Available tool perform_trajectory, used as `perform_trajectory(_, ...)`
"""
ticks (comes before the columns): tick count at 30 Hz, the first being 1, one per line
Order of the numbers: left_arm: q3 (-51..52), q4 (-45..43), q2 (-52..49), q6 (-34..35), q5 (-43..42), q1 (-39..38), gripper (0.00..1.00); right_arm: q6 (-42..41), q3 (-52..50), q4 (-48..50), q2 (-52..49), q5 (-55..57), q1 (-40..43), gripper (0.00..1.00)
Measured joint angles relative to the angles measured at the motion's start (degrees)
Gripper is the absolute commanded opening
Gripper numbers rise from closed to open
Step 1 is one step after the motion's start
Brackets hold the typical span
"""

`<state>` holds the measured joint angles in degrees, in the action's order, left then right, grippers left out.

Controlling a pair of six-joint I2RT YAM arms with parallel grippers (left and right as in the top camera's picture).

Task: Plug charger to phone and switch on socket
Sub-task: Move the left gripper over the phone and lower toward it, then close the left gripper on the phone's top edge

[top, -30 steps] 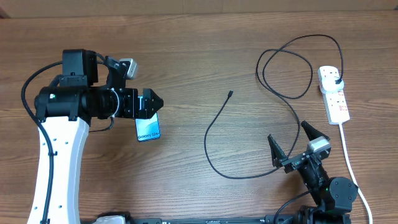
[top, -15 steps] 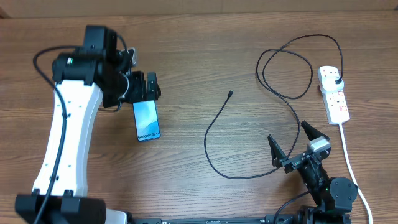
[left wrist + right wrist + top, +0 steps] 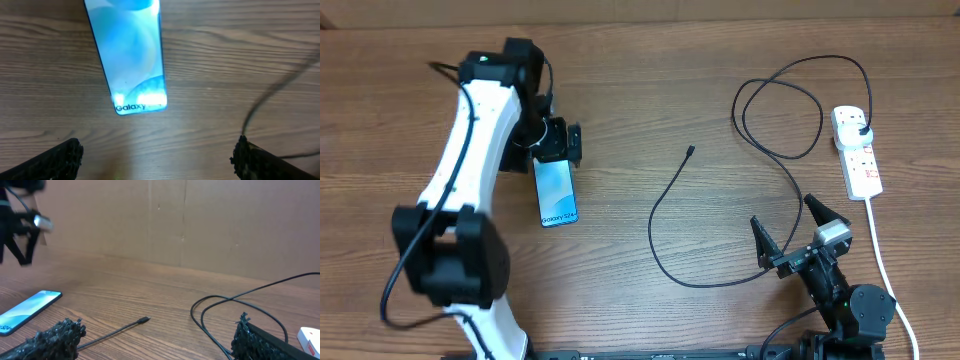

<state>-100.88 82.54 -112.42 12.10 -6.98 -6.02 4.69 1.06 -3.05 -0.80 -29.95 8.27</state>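
Observation:
The phone (image 3: pixel 557 193) lies flat at left centre, its screen lit. My left gripper (image 3: pixel 558 145) hangs open above its far end, holding nothing. In the left wrist view the phone (image 3: pixel 130 55) lies just beyond my wide-apart fingertips (image 3: pixel 60 157), its "Galaxy" end nearest them. The charger's connector tip (image 3: pixel 691 151) rests free mid-table. Its black cable (image 3: pixel 665 265) curves toward me, loops and ends in the plug (image 3: pixel 861 130) in the socket (image 3: pixel 858 160). My right gripper (image 3: pixel 781 209) stands open over the cable. The tip (image 3: pixel 144 320) lies ahead of it.
The socket's thick white cord (image 3: pixel 885 265) runs along the right side toward the front edge, past my right arm. The cable's loops (image 3: pixel 780 110) lie left of the socket. My left arm (image 3: pixel 470 150) reaches across the left of the table. A brown board wall (image 3: pixel 175 225) stands behind.
My left arm has swung and turned, so the gripper, still above the phone's far end, is lower and points down. Phone, cable and right arm have not moved.

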Motion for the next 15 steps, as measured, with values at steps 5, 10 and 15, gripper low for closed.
perform_trajectory(5,0.0,-0.52,-4.83,0.02,0.66,0.0,1.0,0.0,0.0,0.0,0.0,-0.02,0.0,1.0)
perform_trajectory(10,0.52,-3.48,-5.9,0.5,1.79,0.0,1.0,-0.02,0.0,-0.02,0.0,0.0,0.0,1.0)
perform_trajectory(15,2.84,-6.45,-5.9,1.27,2.34,0.0,1.0,0.0,0.0,0.0,0.0,-0.02,0.0,1.0)
